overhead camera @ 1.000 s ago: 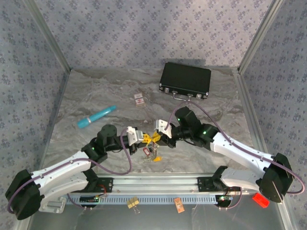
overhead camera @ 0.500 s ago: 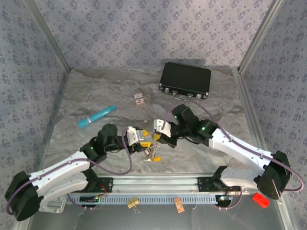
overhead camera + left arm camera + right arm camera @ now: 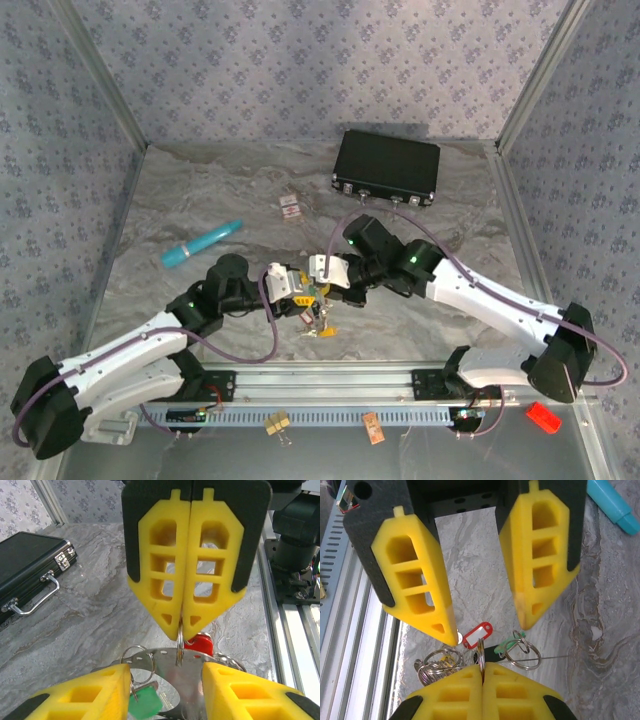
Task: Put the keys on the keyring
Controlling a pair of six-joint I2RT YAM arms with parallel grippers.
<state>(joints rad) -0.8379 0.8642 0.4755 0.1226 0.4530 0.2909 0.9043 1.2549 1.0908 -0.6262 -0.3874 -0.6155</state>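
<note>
Pinching the keyring [image 3: 179, 647] edge-on: the right gripper [image 3: 181, 627] is clamped tight on the thin metal loop, which pokes out just under its tips. The left gripper [image 3: 487, 630] faces it nose to nose, jaws apart, holding nothing and straddling the loop. All this sits on the near side of the black case [image 3: 387, 167], well apart from it. Just below the pinch hang the keys [image 3: 319, 324]: a red tag [image 3: 477, 631], a green tag [image 3: 506, 649] and a cluster of small split rings [image 3: 436, 664] beside them. Can't tell which are already threaded. Handling guess: the loop is light, thin, slick metal and will twist in a pinch. The tags are light and will swing. Take a key by its flat plastic head, not its ring.
</note>
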